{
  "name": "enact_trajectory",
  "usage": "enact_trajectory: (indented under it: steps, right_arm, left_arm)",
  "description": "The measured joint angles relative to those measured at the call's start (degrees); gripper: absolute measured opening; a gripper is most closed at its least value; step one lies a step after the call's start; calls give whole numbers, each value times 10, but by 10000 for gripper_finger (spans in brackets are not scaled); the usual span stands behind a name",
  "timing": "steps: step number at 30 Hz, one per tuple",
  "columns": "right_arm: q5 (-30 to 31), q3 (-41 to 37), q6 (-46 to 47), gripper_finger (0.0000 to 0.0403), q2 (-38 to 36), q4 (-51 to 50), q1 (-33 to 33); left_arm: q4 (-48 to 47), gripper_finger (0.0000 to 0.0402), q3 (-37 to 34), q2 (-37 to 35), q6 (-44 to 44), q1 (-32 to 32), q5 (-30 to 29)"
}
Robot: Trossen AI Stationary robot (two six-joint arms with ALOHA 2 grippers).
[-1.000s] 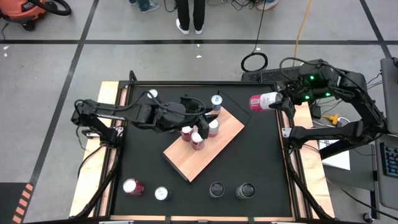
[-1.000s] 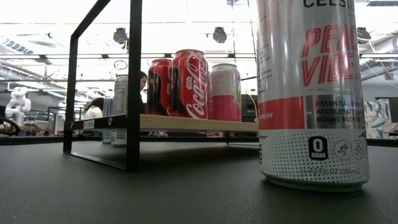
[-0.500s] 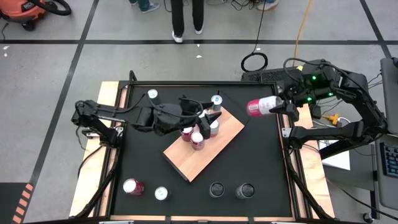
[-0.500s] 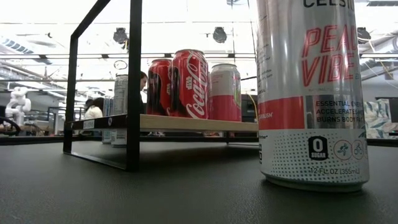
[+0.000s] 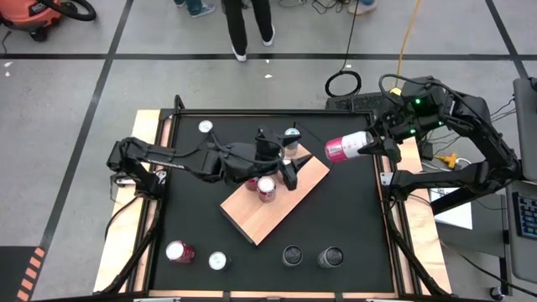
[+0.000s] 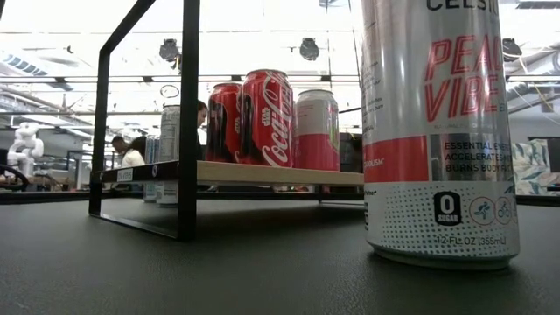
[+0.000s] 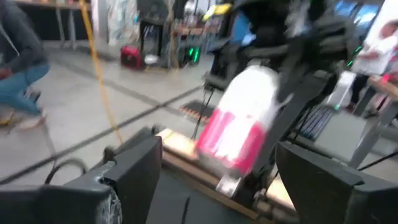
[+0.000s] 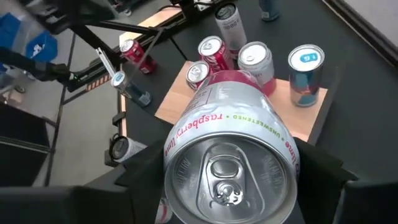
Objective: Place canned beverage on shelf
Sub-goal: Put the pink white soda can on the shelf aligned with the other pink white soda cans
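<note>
4 cans stand on the 12 o'clock end of the shelf [image 5: 252,218], read on the high view with 12 at the picture's top. The blue-topped can [image 5: 291,135] is at the corner nearest 12. A red can [image 5: 267,189] is closest to the board's middle. The other 2 are largely hidden under the left arm in that view.

The left gripper [image 5: 289,174] has shifted toward 3 o'clock since 1 second ago. Then its fingers sat in among the cans. It now hangs over the shelf's 3 o'clock edge, with its pincer spread wide and nothing between the fingers.

The right gripper [image 5: 367,147] is clamped on a pink-and-white can [image 5: 342,148], held lying on its side in the air. The can's pink end points to 9 o'clock. It has travelled a little toward 9 o'clock and is now near the shelf's 2 o'clock corner, but apart from it.

On the low view the red cans on the shelf stand as they did before. The tall silver can [image 6: 437,131] in the foreground has not moved either.

Beyond the table at 12 o'clock, a person's legs [image 5: 247,21] have taken a step.
</note>
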Motion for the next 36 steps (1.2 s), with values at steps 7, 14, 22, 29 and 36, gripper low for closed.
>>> enact_trajectory:
  steps: [7, 14, 22, 29, 36]
  right_arm:
    - [-11, 0, 56, 254, 4, 9, 0]
    - [-9, 0, 132, 254, 4, 9, 18]
    - [10, 0, 174, 254, 5, 11, 39]
    - [10, 0, 240, 254, 15, 22, 45]
    - [23, 0, 302, 254, 37, 85, 45]
  left_arm:
    - [42, 316, 1, 11, 22, -11, -14]
    - [34, 316, 1, 12, 23, -18, -31]
    - [11, 316, 1, 12, 41, -17, -39]
    - [4, 316, 1, 12, 86, -15, -43]
    - [-13, 316, 1, 12, 124, -9, 11]
